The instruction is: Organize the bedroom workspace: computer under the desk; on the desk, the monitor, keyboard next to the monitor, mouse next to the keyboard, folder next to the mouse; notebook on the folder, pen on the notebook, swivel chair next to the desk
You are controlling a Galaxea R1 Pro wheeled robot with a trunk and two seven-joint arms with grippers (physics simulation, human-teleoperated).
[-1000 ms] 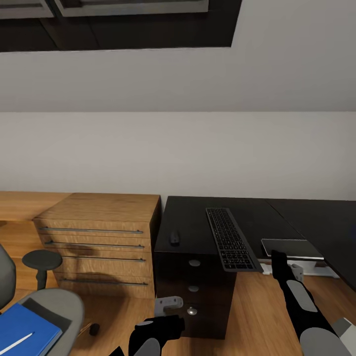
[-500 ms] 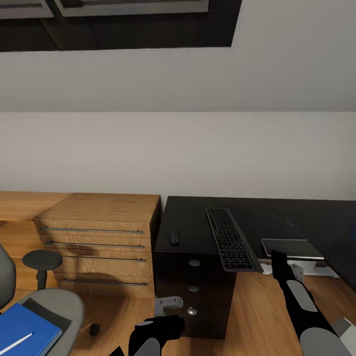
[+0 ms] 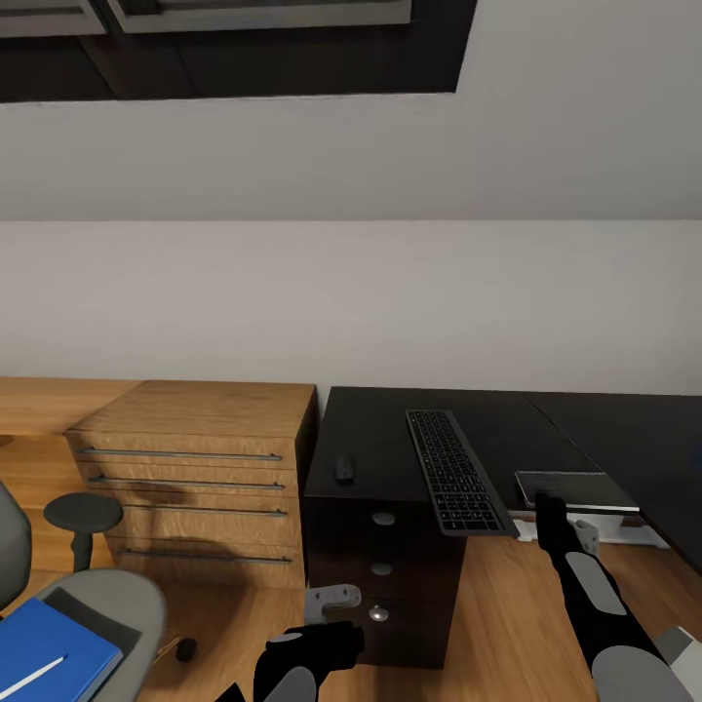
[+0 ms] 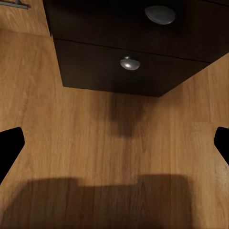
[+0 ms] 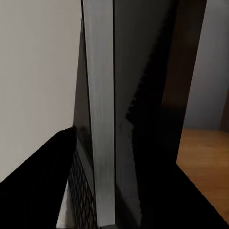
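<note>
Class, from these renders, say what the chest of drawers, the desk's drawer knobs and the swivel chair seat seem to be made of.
Chest of drawers: light wood, matte, with visible grain; its long bar handles look like brushed metal. Drawer knobs: probably polished metal, silvery with a bright highlight. Swivel chair seat: seemingly grey fabric upholstery, dull and without shine, though the render leaves that open.

The swivel chair (image 3: 93, 609) was cut off at the head view's lower left corner, so just part of the seat, a strip of the backrest, one armrest and a caster were seen. The blue folder (image 3: 54, 648) and the pen (image 3: 32, 677) on it were clipped there too. The right gripper (image 3: 551, 509) was mostly buried behind its own arm, so its jaws couldn't be made out. The desk (image 3: 624, 439) was chopped by the right edge.
</note>
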